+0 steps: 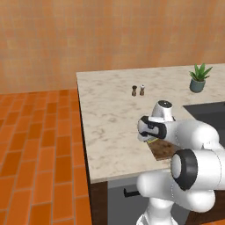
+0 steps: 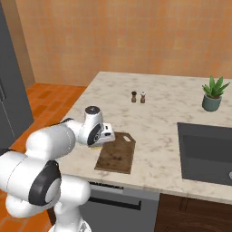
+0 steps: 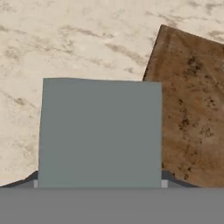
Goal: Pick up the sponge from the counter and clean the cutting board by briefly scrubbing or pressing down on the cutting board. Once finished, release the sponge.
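The arm is built of fat, glossy white rounded segments, with dark grey to black rings at the joints. A round white cap with a small dark disc sits at its 12 o'clock end. The hand housing is white with black side panels.

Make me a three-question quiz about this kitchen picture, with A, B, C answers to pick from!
1. Where is the potted plant?
A. beyond the sink
B. on the cutting board
C. on the floor

2. How many little shakers stand on the counter?
A. one
B. two
C. four

3. What lies under the sponge?
A. mostly counter, its right edge over the board
B. the sink
C. the floor

Answers: 1 A, the plant stands behind the basin. 2 B, a pair stands together. 3 A, the hand view shows it.
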{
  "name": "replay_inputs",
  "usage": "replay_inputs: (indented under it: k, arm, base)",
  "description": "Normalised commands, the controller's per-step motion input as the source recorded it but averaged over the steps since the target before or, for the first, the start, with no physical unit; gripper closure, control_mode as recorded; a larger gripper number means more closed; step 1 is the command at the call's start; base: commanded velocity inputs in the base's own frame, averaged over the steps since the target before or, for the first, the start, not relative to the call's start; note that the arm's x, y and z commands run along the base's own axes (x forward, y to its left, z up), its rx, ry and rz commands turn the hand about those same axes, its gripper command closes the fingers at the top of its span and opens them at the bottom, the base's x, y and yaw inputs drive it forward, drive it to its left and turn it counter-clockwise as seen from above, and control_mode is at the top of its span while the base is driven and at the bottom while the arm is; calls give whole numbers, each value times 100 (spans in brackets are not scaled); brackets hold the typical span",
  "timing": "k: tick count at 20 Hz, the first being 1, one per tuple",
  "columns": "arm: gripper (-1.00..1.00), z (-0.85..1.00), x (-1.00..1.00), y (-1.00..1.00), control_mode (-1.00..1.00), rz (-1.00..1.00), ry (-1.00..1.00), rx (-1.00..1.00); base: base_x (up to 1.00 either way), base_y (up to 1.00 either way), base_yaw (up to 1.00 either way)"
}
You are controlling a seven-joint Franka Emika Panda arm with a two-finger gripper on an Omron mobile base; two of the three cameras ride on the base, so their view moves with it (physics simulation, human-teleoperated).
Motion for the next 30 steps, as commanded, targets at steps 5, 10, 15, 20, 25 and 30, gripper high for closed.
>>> replay_inputs:
  k: [5,10,15,20,25,30]
  arm:
    - [100,12,-22,69,-100,17,12,0]
    - [100,-27,-6,44,-100,8,20,-1]
    - [-100,-12,0,18,-100,0,11,0]
    - [-100,26,-4,0,-100,0,3,0]
    - [-100,49,-6,0,-100,0,0,0]
    - [-100,98,-47,-15,-100,0,-8,0]
  base:
    - [0,0,0]
    - [0,0,0]
    - [0,0,0]
    - [0,0,0]
    - [0,0,0]
    - [0,0,0]
